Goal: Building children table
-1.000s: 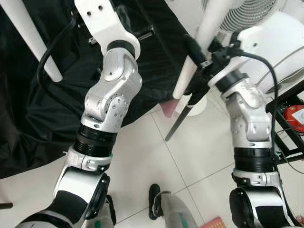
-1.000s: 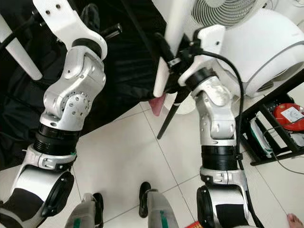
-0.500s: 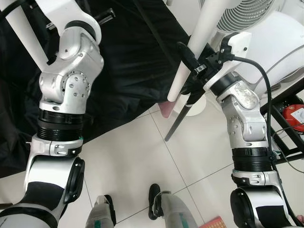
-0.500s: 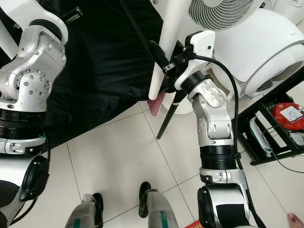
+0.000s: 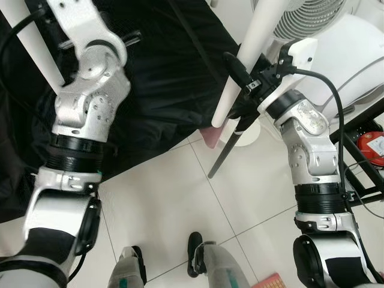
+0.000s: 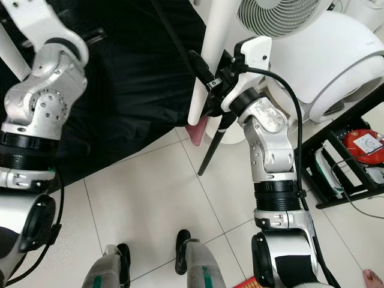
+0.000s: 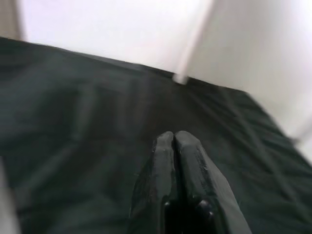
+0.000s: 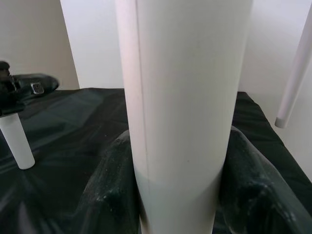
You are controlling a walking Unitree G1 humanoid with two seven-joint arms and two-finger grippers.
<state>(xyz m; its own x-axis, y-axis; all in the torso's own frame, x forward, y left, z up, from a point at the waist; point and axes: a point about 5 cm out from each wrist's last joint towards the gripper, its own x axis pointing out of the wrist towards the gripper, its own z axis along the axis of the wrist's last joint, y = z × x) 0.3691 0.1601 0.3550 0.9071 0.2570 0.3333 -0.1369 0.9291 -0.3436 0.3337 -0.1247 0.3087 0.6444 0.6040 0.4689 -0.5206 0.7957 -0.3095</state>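
- My right gripper is raised in front of me and clenched around a white table leg; from the right wrist camera I see the leg sitting between the two black fingers, one pressed to each side.
- That leg runs up and away at a slant, its lower end hanging free above the floor, just over a small pink object at the edge of the black cloth.
- A thin black rod leans down to the white tiled floor just beside the leg's lower end.
- My left arm is bent upward over the black cloth. From the left wrist camera I see the left gripper with its fingers pressed together, holding nothing, hovering above the dark fabric.
- A second white leg stands at a slant at the far left of the cloth, close to my left arm; whether they touch I cannot tell.
- From the right wrist camera I see two more white legs, one short stub on the cloth and one thin one off to the side.
- Behind my right arm stand a white fan and a large white rounded appliance.
- A black rack with a red item stands at my far right.
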